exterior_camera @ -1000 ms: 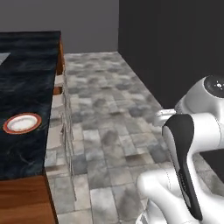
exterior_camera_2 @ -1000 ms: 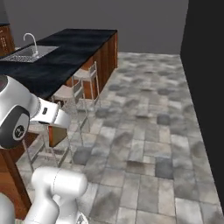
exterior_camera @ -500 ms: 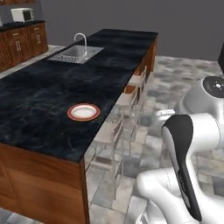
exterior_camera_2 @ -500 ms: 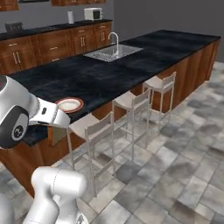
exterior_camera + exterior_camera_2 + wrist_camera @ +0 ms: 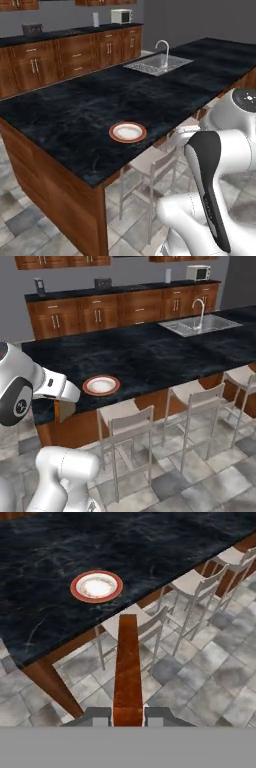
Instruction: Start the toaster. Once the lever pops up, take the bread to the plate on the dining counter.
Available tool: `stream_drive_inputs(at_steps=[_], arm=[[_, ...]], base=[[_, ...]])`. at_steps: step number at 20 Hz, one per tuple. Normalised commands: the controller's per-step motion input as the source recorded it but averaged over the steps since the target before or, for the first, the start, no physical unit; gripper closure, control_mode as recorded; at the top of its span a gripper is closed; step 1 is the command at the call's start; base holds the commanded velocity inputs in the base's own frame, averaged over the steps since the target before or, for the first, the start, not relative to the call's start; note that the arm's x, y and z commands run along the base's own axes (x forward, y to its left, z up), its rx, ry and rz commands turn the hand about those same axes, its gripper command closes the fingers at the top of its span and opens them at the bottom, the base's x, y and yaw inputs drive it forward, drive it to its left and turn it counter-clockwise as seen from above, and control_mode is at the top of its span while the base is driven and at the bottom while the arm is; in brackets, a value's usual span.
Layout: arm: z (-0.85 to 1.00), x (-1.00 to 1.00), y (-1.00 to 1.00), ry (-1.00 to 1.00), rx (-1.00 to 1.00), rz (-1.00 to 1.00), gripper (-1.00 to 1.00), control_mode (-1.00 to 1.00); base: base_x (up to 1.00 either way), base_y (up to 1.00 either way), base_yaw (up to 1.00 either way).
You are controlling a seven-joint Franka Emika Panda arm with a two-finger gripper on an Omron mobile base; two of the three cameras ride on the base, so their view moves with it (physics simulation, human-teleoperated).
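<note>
**Now carrying the toast toward the plate**

Edge-on between the closed gripper (image 5: pixel 128 718) fingers, the bread (image 5: pixel 127 667) is clamped and hangs over the floor in front of the stools (image 5: pixel 134 628). The plate (image 5: pixel 96 586) sits empty near the front edge of the dining counter tabletop (image 5: pixel 75 112). Best approach, I judge: lift above the counter edge, centre over the plate, lower flat, then release.

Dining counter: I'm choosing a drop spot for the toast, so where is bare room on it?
The dining counter lies bare on all sides of the plate, with a wide dark stretch between plate and sink. The plate's white centre holds nothing. Below the near edge it is crowded with stools. The gripper is shut on the bread.
</note>
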Motion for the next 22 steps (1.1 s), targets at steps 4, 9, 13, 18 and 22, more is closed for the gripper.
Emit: stream_drive_inputs(at_steps=[4, 9, 13, 18, 22], arm=[[0.0, 0.0, 0.0, 0.0, 0.0, 0.0, 1.0, 1.0], [0.0, 0.0, 0.0, 0.0, 0.0, 0.0, 1.0, 1.0], [0.0, 0.0, 0.0, 0.0, 0.0, 0.0, 1.0, 1.0], [0.0, 0.0, 0.0, 0.0, 0.0, 0.0, 1.0, 1.0], [0.0, 0.0, 0.0, 0.0, 0.0, 0.0, 1.0, 1.0]], base=[[0.25, -0.77, 0.64], [0.15, -0.71, 0.63], [0.2, -0.71, 0.52], [0.25, -0.59, 0.28], [0.17, -0.44, 0.2]])
